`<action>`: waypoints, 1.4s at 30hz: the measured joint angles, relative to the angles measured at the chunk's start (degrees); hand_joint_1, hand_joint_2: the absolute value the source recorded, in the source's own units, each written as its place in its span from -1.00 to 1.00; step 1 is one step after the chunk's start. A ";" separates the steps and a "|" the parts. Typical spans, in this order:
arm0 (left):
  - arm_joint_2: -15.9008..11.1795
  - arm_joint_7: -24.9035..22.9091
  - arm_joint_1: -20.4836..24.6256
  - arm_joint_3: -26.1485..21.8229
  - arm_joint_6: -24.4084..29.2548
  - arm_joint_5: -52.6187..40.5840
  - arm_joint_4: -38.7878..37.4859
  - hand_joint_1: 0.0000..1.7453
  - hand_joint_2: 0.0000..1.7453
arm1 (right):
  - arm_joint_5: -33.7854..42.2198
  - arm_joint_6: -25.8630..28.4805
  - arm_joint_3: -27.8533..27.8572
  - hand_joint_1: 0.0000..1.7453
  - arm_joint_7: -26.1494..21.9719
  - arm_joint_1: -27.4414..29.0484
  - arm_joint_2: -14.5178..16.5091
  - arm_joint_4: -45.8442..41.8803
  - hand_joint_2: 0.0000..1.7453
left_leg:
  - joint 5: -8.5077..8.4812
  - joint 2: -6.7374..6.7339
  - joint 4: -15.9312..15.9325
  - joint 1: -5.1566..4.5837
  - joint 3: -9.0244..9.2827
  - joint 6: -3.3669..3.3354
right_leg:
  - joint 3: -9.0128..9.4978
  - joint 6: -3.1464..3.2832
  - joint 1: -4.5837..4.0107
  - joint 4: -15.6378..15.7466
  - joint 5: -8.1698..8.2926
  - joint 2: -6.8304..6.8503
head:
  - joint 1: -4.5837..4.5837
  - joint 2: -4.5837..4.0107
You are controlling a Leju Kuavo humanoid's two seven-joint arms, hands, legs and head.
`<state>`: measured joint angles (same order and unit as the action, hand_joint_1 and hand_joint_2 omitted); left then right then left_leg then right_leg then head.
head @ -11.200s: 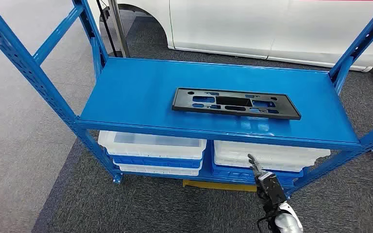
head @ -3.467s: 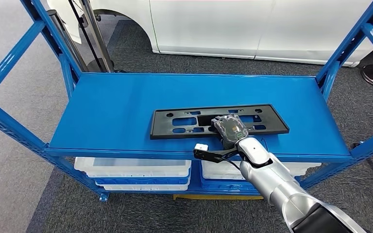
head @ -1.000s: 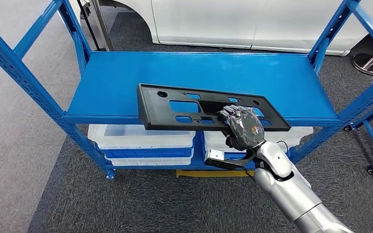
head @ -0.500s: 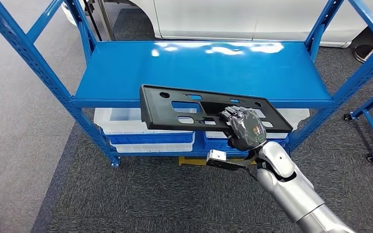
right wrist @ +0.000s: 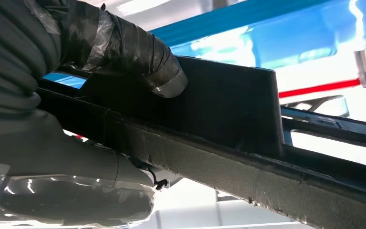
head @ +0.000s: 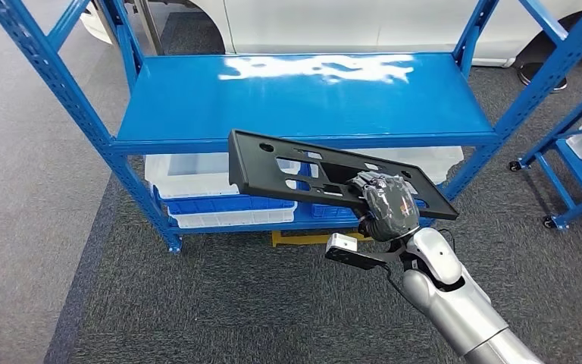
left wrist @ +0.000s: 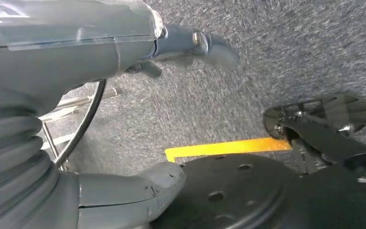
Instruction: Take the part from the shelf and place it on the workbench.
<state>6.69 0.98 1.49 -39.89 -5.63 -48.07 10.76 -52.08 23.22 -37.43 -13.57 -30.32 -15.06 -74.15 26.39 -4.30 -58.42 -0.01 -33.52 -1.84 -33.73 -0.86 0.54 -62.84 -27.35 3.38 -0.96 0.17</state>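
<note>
- Step in hand: transfer. The part (head: 311, 171), a long black plastic panel with cut-outs, is off the shelf (head: 303, 95) and carried in the air in front of the shelf's near edge, above the carpet.
- The right hand (head: 385, 205) grips the part just right of its middle; the left end hangs free and unsupported, and the panel tilts.
- In the right wrist view, the thumb (right wrist: 138, 55) presses on the panel's face, with the fingers under its edge.
- The left hand (left wrist: 76, 119) hangs above the floor, holding nothing, fingers apart.
- Next move, as a judgement: turn toward the workbench, keep the long free end clear of the blue uprights (head: 53, 83), and set the part down flat before release.
</note>
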 joint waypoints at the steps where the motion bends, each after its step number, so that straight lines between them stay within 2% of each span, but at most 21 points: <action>1: 0.13 0.05 0.02 0.00 -0.10 -0.01 -0.01 -1.00 1.00 | 0.04 0.01 0.21 1.00 0.09 0.03 -0.10 -0.28 1.00 | -0.15 -0.55 -0.05 -0.10 -0.06 0.26 | 1.26 0.35 -0.34 2.27 -0.62 0.53 | 0.01 0.00; 3: 0.20 0.12 0.15 0.00 -0.22 -0.02 -0.03 -1.00 1.00 | 0.10 0.01 0.63 1.00 0.24 0.24 -0.38 -0.61 1.00 | -0.32 -1.57 -0.08 -0.22 -0.20 0.85 | 1.60 0.85 -0.40 3.77 -0.93 -0.22 | 0.03 0.00; 5: 0.20 0.17 0.32 0.00 -0.32 -0.02 -0.04 -1.00 1.00 | 0.13 -0.02 0.92 1.00 0.33 0.62 -0.63 -0.83 1.00 | 1.13 -0.28 -1.47 -0.07 -0.85 1.36 | 1.51 1.48 -0.01 4.53 -0.50 -1.27 | 0.07 0.00; 8: 0.20 0.25 0.10 -0.01 -0.71 -0.01 -0.07 -1.00 1.00 | 0.26 -0.09 1.13 1.00 0.51 1.13 -0.79 -1.12 1.00 | 6.89 3.44 -10.91 0.29 -4.46 1.95 | 0.83 2.32 0.17 4.63 0.15 -3.01 | 0.12 0.00; 10: 0.20 0.26 -0.04 -0.02 -0.95 -0.03 -0.08 -1.00 1.00 | 0.42 -0.13 1.34 1.00 0.67 1.83 -0.96 -1.37 1.00 | 8.24 3.96 -15.96 0.34 -6.21 2.17 | 0.36 2.40 0.10 4.17 0.24 -4.34 | 0.12 0.01; 12: 0.20 0.27 -0.08 -0.02 -1.09 -0.07 -0.08 -1.00 1.00 | 0.54 -0.17 1.72 1.00 0.81 2.57 -1.23 -1.72 1.00 | 5.18 4.33 -12.81 0.39 -4.37 2.05 | 0.04 2.30 0.10 3.57 0.17 -5.71 | 0.11 0.00; 14: 0.19 0.27 -0.18 -0.02 -1.12 -0.09 -0.09 -1.00 1.00 | 0.61 -0.21 2.19 1.00 0.87 2.92 -1.45 -2.12 1.00 | 1.95 6.44 -5.80 0.57 -0.80 1.66 | -0.43 1.99 0.17 2.98 0.05 -7.08 | 0.10 -0.01; 16: 0.18 0.27 -0.23 -0.02 -1.13 -0.10 -0.13 -1.00 1.00 | 0.66 -0.25 2.51 1.00 0.92 3.08 -1.61 -2.43 1.00 | 1.26 8.19 -2.23 0.68 1.03 1.44 | -0.98 1.37 0.31 2.68 0.23 -8.32 | 0.10 0.00; 18: 0.21 0.27 -0.09 -0.02 -1.28 -0.13 -0.16 -1.00 1.00 | 0.72 -0.28 2.77 1.00 0.97 3.49 -1.87 -2.77 1.00 | 1.30 7.49 -1.31 0.74 1.40 1.40 | -1.32 0.57 0.41 2.81 0.69 -9.56 | 0.10 0.01; 19: 0.24 0.24 0.04 -0.02 -1.44 -0.22 -0.16 -1.00 1.00 | 0.77 -0.28 3.01 1.00 0.97 3.81 -2.06 -3.07 1.00 | 1.25 6.74 -0.71 0.87 1.63 1.20 | -1.53 0.26 0.36 2.70 0.60 -9.37 | 0.08 0.01; 21: 0.29 0.19 0.17 -0.01 -1.78 -0.54 -0.15 -1.00 1.00 | 0.85 -0.32 3.71 1.00 0.98 4.29 -2.50 -3.77 1.00 | 1.05 5.31 0.61 1.16 2.03 0.54 | -2.87 -0.21 0.17 0.21 -1.17 -7.13 | -0.13 0.00; 23: 0.14 0.17 0.03 0.03 -1.80 -1.13 -0.14 -1.00 1.00 | 0.75 -0.52 4.24 1.00 1.16 4.69 -2.73 -4.57 1.00 | 0.92 4.01 0.85 1.12 2.02 0.11 | -5.80 -0.60 0.35 -6.14 -4.52 -4.49 | -0.33 0.00; 25: -0.34 0.21 -0.10 0.20 -2.09 -1.93 -0.14 -1.00 1.00 | 0.15 -1.15 4.30 1.00 1.71 5.46 -2.73 -5.44 1.00 | 1.00 2.58 0.73 1.09 1.97 0.12 | -8.13 -0.98 0.65 -11.28 -6.01 -3.76 | -0.34 0.01; 27: -0.90 0.15 -0.11 0.47 -2.70 -2.76 -0.14 -1.00 1.00 | -0.93 -1.89 4.12 1.00 2.61 6.33 -2.66 -6.40 1.00 | 1.17 1.25 0.53 1.11 1.98 0.31 | -6.72 -1.17 0.94 -8.84 -3.63 -3.17 | -0.35 0.00; 29: -1.25 -0.19 -0.11 0.74 -2.84 -3.63 -0.14 -1.00 1.00 | -2.09 -2.25 3.96 1.00 3.73 6.90 -2.57 -7.54 1.00 | 1.50 0.13 0.22 1.01 2.01 0.76 | -2.89 -1.06 0.76 -1.44 -0.56 -1.23 | -0.35 0.00; 31: -1.38 -0.76 -0.06 1.19 -2.40 -4.59 -0.14 -1.00 1.00 | -3.31 -2.28 3.92 1.00 5.01 7.74 -2.48 -8.94 1.00 | 1.75 -0.75 0.01 0.74 2.06 1.36 | -1.00 -0.48 0.21 2.61 0.30 0.03 | -0.28 0.01; 33: -1.40 -1.28 0.06 1.76 -2.01 -5.31 -0.14 -1.00 1.00 | -4.61 -2.22 3.91 1.00 6.07 9.29 -2.43 -10.42 1.00 | 1.80 -1.64 0.07 0.63 2.23 1.97 | -1.16 0.26 -0.14 2.81 0.32 -0.74 | -0.23 0.00; 35: -1.51 -1.55 0.15 2.18 -2.02 -5.87 -0.15 -1.00 1.00 | -5.98 -2.23 3.83 1.00 6.92 10.85 -2.19 -11.86 1.00 | 2.82 -0.92 -0.67 0.85 2.03 2.56 | -1.24 1.09 -0.01 3.15 0.68 -1.81 | -0.23 0.00; 38: -1.79 -1.68 -0.04 2.83 -1.95 -6.65 -0.16 -1.00 1.00 | -7.56 -2.48 3.60 1.00 7.92 11.69 -1.15 -13.31 1.00 | 8.12 3.04 -8.95 1.03 -1.41 2.76 | -1.45 2.28 0.04 3.49 1.22 -3.66 | -0.19 0.01; 40: -1.99 -1.32 -0.18 3.12 -1.57 -6.68 -0.16 -1.00 1.00 | -7.95 -2.66 3.40 1.00 8.11 11.99 -0.56 -13.62 1.00 | 10.33 3.92 -15.25 0.97 -4.20 2.66 | -1.60 2.52 -0.24 3.40 1.34 -5.08 | -0.19 0.01; 42: -2.25 -0.67 -0.20 3.19 -1.19 -6.52 -0.16 -1.00 1.00 | -8.19 -2.72 3.19 1.00 8.18 12.20 -0.30 -13.80 1.00 | 8.36 4.29 -14.39 0.90 -3.80 2.32 | -1.67 2.57 -0.46 3.12 1.37 -6.57 | -0.20 -0.01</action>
<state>4.44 0.31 1.29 -36.70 -6.82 -54.59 10.61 -60.27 20.51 -34.24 -5.39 -18.13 -15.37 -87.95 34.75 -0.01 -72.80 0.88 -37.32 0.48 -35.40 1.71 0.08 -59.72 -25.97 -3.19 -1.16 0.16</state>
